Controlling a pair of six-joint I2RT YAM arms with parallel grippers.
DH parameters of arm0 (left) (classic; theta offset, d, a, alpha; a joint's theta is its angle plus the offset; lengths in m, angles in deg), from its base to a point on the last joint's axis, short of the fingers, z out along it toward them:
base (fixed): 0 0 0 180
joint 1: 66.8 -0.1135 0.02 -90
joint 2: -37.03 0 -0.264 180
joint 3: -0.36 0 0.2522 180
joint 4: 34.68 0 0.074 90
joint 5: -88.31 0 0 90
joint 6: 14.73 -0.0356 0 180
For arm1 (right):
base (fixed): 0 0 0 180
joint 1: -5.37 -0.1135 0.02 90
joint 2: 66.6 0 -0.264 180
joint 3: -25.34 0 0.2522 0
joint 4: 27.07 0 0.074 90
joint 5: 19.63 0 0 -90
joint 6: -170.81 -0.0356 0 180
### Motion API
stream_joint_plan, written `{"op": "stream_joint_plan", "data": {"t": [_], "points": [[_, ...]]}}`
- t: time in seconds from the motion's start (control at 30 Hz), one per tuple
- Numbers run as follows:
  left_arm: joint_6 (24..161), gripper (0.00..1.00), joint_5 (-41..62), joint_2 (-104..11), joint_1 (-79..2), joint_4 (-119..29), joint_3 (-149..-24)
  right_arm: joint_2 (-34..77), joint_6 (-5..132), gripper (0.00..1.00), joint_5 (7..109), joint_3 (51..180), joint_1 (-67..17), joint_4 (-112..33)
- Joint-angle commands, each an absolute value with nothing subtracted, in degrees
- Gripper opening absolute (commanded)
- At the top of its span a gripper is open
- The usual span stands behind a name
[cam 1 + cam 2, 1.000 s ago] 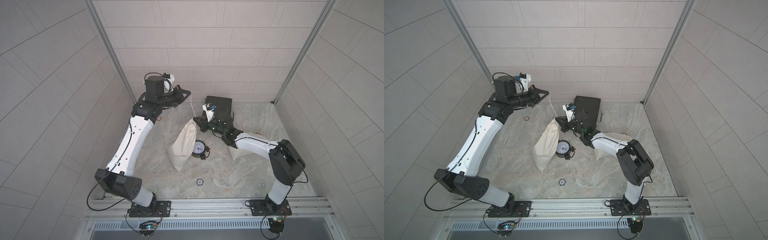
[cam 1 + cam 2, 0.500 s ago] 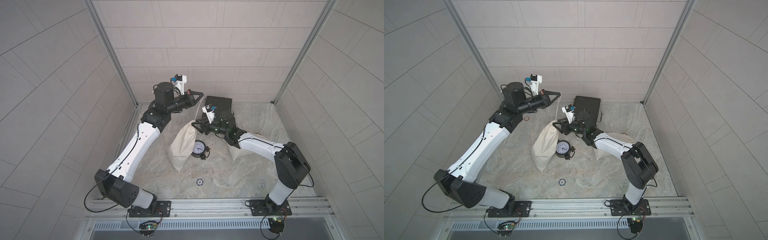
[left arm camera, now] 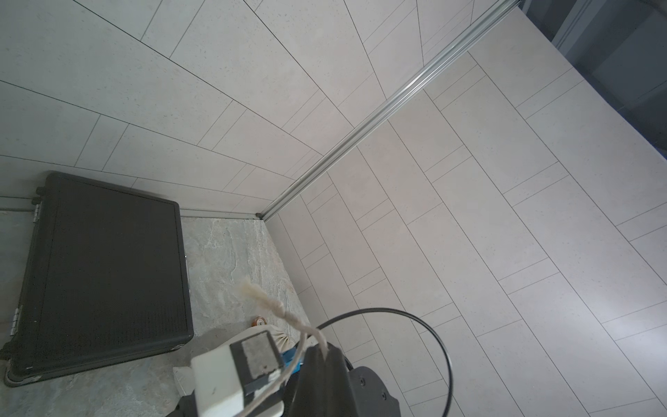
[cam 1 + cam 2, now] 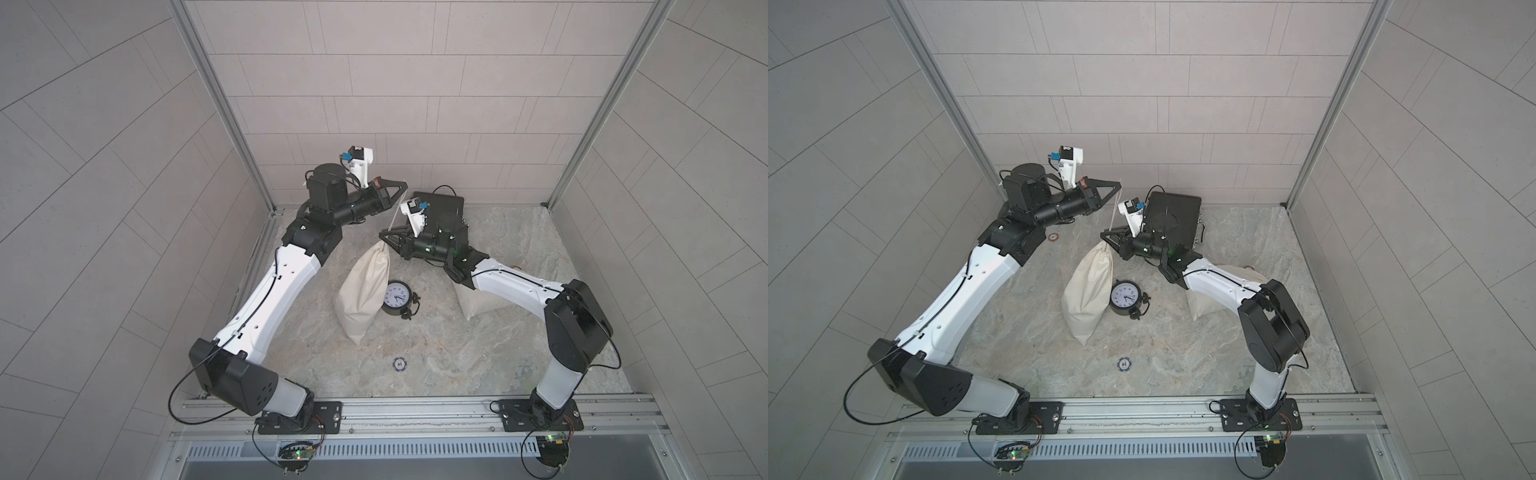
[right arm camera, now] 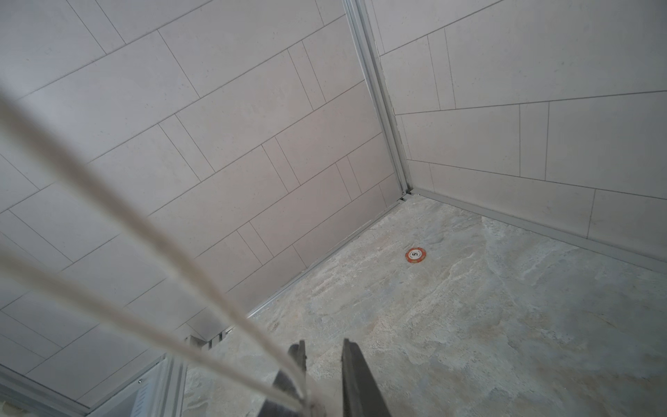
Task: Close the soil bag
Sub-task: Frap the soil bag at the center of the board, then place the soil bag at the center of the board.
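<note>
Top views are filled by a stone-patterned floor (image 4: 478,353) walled with pale tiles. The left arm (image 4: 274,291) is stretched from the lower left of the frame toward the upper middle, and the right arm (image 4: 519,286) is bent from the lower right back toward the centre. A black case (image 4: 1177,216) is laid flat against the far wall, above centre. The soil bag (image 4: 361,291), a cream drawstring sack, is seen at the centre of both top views with its gathered neck pointing up the frame. A second cream bag (image 4: 478,303) is partly covered by the right arm. A black alarm clock (image 4: 397,297) is set touching the soil bag's right edge. The left gripper (image 4: 404,183) is raised above the bag and is clamped on the drawstring (image 4: 394,216), which is stretched taut down to the neck; the frayed cord end is seen past the closed tips in the left wrist view. The right gripper (image 4: 381,240) is placed just at the bag's neck. In the right wrist view a narrow gap is seen between its fingers (image 5: 352,361), and whether anything is pinched cannot be told. A blue chip (image 4: 399,364) is seen below the bag and an orange chip (image 4: 1053,237) left of it.
</note>
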State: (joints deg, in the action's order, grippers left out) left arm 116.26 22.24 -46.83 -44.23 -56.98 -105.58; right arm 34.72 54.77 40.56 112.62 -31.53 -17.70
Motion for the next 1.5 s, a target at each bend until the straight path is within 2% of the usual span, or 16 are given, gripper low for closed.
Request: {"op": "stream_joint_plan", "data": {"t": [0.0,0.17,0.43,0.57,0.7,0.8,0.9,1.1,1.27,1.4,1.47], "points": [[114.3,0.00,21.0,-44.2,-44.3,-57.3,-108.1,37.4,54.4,0.09,41.4,112.2,-31.9,-21.2],[115.1,0.00,20.7,-43.3,-47.7,-59.1,-111.4,40.7,54.9,0.08,44.7,107.0,-31.5,-25.3],[118.5,0.00,23.0,-43.7,-56.0,-60.8,-120.1,44.0,55.8,0.17,49.9,100.0,-30.3,-24.0],[117.7,0.00,23.8,-44.1,-57.3,-62.7,-122.0,42.0,55.6,0.17,49.1,101.4,-30.0,-23.2],[117.6,0.00,23.6,-43.2,-57.9,-61.5,-117.6,40.3,56.9,0.19,47.1,107.2,-30.0,-26.2],[115.2,0.00,21.3,-42.6,-58.1,-61.5,-113.3,39.1,57.8,0.29,45.0,111.5,-30.0,-28.5],[113.4,0.00,19.0,-43.5,-59.1,-61.5,-109.9,36.1,58.7,0.44,44.0,113.4,-29.1,-29.7],[111.0,0.00,16.9,-49.1,-61.9,-62.8,-109.7,27.6,60.8,0.66,44.5,110.9,-24.0,-33.4],[106.1,0.00,7.4,-51.4,-62.4,-63.7,-105.3,19.4,63.2,0.81,52.6,103.3,-17.7,-35.5],[104.8,0.01,-0.8,-53.6,-62.7,-63.7,-97.8,14.7,63.2,0.85,65.0,97.9,-13.0,-38.0],[105.3,0.14,-4.0,-53.9,-63.4,-62.0,-92.1,12.0,64.1,0.91,74.4,94.3,-10.1,-38.5]]}}
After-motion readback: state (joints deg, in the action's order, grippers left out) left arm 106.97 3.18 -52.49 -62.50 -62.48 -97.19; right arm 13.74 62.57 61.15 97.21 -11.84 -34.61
